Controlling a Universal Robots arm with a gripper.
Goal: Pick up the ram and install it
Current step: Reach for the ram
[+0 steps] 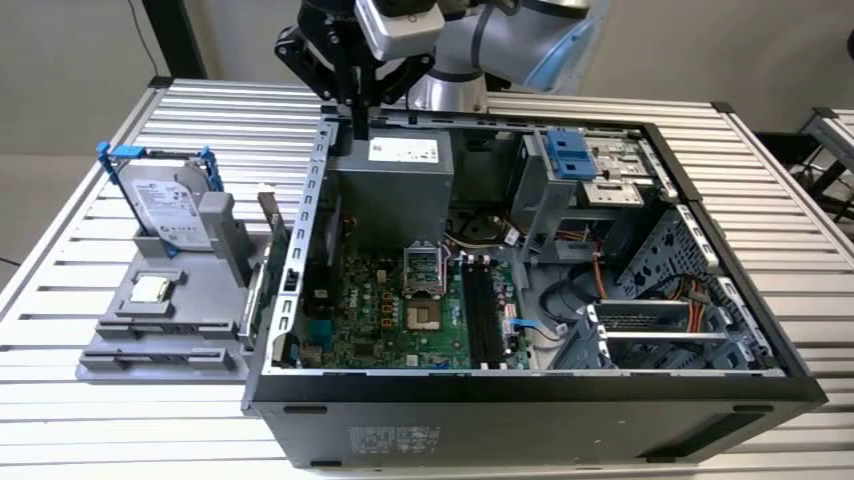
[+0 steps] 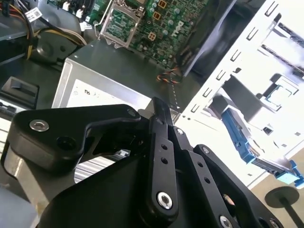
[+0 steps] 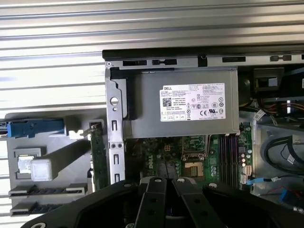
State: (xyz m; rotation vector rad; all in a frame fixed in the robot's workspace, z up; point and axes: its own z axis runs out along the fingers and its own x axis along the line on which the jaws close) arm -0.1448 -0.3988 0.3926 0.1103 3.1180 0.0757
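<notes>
My gripper (image 1: 359, 126) hangs above the back wall of the open computer case (image 1: 747, 330), over the grey power supply (image 1: 395, 180). Its black fingers are shut together with nothing showing between them, as both wrist views confirm (image 2: 158, 106) (image 3: 167, 180). The green motherboard (image 1: 387, 310) lies on the case floor, and its black memory slots (image 1: 483, 310) (image 3: 228, 156) run beside the processor socket (image 1: 424, 270). The ram is hidden or out of view; I cannot pick it out in these pictures.
To the exterior view's left of the case stands a grey holder (image 1: 160, 310) with a silver hard drive in a blue frame (image 1: 167, 205). A green card with a metal bracket (image 1: 276, 250) stands on edge between holder and case. Cables and drive cages (image 1: 641, 320) crowd the case's right half.
</notes>
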